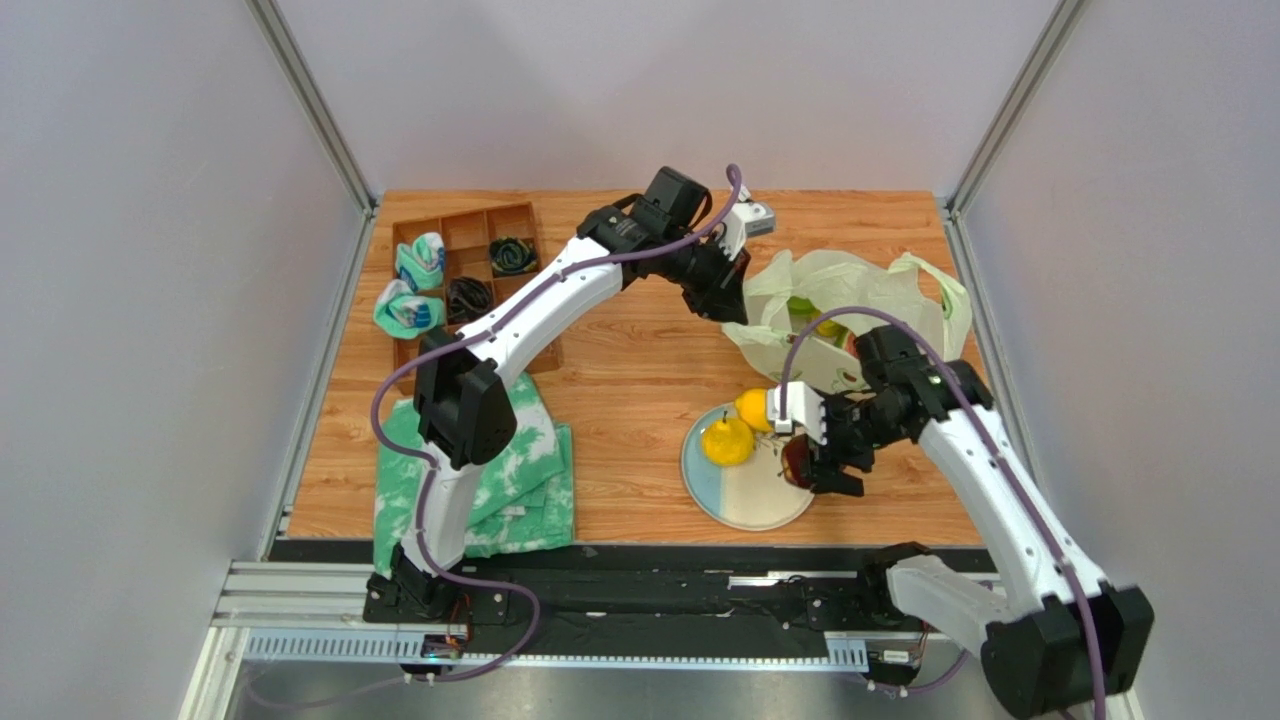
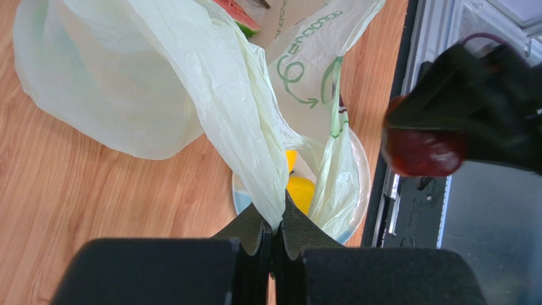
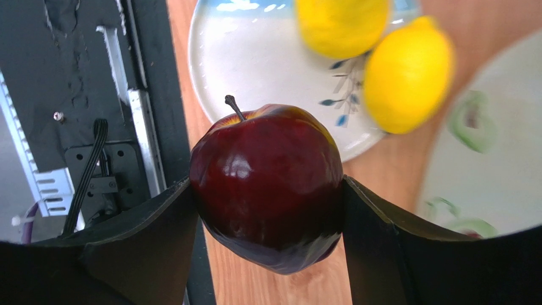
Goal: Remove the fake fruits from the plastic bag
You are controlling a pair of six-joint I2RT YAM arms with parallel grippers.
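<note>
The pale yellow-green plastic bag (image 1: 842, 300) lies at the back right of the table. My left gripper (image 1: 736, 305) is shut on a pinched fold of the plastic bag (image 2: 210, 82) and holds it lifted. A watermelon slice (image 2: 238, 16) shows inside the bag's open mouth. My right gripper (image 1: 819, 458) is shut on a dark red fruit (image 3: 267, 184) with a stem, held above the near right edge of the blue-and-cream plate (image 1: 751, 507). On the plate lie a yellow lemon (image 1: 754, 408) and a yellow pear (image 1: 727, 441).
A wooden compartment tray (image 1: 466, 270) with rolled items stands at the back left. A green-and-white cloth (image 1: 504, 465) lies at the front left. A black rail (image 1: 631, 585) runs along the table's near edge, close under the right gripper.
</note>
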